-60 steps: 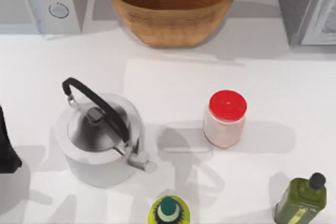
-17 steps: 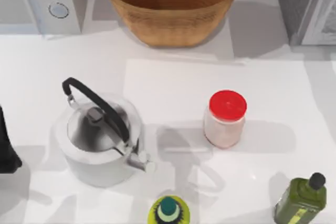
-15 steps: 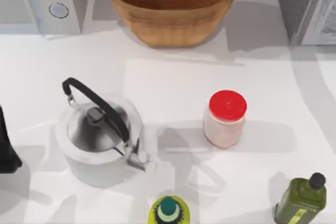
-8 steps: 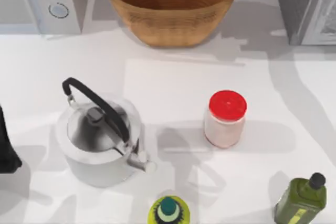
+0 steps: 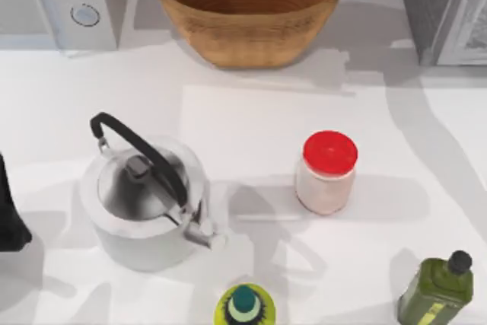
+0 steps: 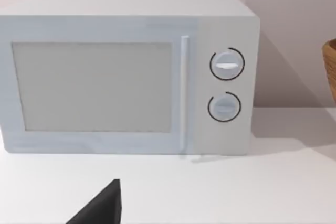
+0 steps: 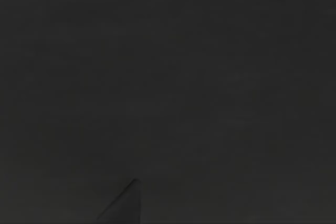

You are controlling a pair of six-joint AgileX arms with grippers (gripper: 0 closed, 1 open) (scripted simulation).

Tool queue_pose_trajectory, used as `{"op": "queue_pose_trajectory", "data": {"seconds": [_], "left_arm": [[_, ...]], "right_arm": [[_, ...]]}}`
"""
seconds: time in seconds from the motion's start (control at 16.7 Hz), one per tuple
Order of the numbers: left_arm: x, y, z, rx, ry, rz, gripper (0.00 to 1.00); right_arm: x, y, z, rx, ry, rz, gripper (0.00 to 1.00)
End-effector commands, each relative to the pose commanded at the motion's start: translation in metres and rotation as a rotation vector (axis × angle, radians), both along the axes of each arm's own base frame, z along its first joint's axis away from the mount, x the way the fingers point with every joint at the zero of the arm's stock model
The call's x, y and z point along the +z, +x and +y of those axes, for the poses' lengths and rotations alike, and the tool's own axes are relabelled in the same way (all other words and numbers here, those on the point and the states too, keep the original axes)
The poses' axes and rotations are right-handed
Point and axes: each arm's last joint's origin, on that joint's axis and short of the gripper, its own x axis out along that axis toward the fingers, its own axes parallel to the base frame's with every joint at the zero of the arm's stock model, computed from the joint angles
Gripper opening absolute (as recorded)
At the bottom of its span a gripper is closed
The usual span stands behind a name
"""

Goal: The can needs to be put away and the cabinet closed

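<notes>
Top view looks down at a slant on my worktop (image 5: 251, 112) from above, fairly near: the microwave (image 5: 61, 1) sits at its far left corner, a basket (image 5: 249, 5) at the far middle and the cabinet (image 5: 445, 9) at the far right. My left wrist view faces the microwave (image 6: 126, 72) front-on, low over the worktop, the basket rim (image 6: 331, 66) at its edge; both show in the top view too. My right wrist view is dark.
</notes>
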Motion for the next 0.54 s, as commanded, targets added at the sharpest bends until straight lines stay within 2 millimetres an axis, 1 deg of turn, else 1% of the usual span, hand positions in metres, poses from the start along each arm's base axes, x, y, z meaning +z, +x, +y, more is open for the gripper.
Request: {"op": "queue_pose_trajectory", "data": {"seconds": [0.24,0.42,0.54], "left_arm": [[0.000,0.000,0.000,0.000,0.000,0.000,1.00],[0.000,0.000,0.000,0.000,0.000,0.000,1.00],[0.000,0.000,0.000,0.000,0.000,0.000,1.00]], "right_arm": [[0.000,0.019,0.001,0.002,-0.001,0.000,1.00],[-0.002,0.037,0.000,-0.002,-0.004,0.007,1.00],[-0.002,0.041,-0.001,-0.002,-0.003,0.005,1.00]]}}
